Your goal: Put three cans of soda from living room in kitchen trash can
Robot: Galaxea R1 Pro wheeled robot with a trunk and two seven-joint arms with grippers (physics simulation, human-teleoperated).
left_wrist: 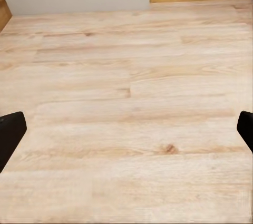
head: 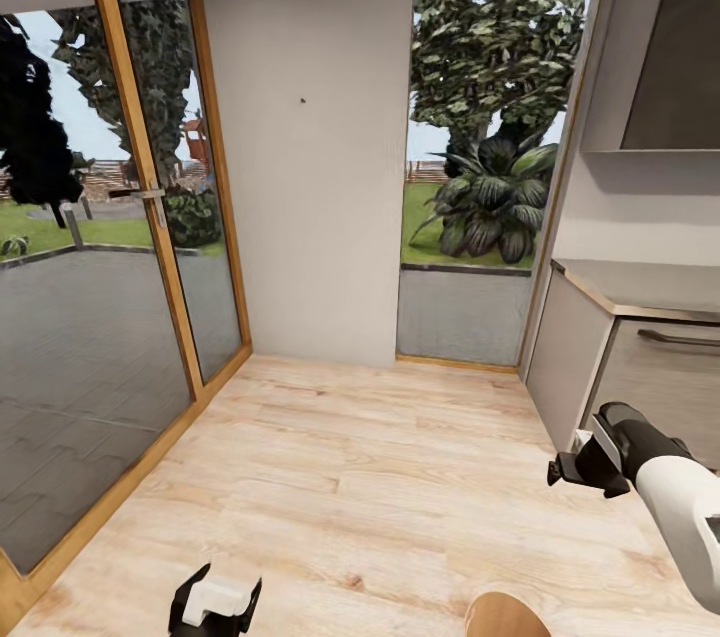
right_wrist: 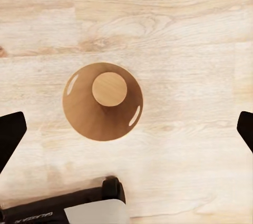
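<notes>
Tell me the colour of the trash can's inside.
Wood-brown, with a lighter tan bottom; the trash can shows best in the right wrist view, looking straight down into it.

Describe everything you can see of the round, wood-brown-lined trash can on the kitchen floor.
The round wood-brown-lined trash can stands upright on the pale wood plank floor, seen from straight above. Its walls taper down to a smaller, lighter circular base. Two slot-shaped handle holes cut the rim on opposite sides. It looks empty; nothing touches it. In the head view, its rim peeks in at the lower edge.

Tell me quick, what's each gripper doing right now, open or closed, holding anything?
Left gripper: open, nothing between the fingers, wood floor beyond it.
Right gripper: open, empty, above the trash can.
</notes>
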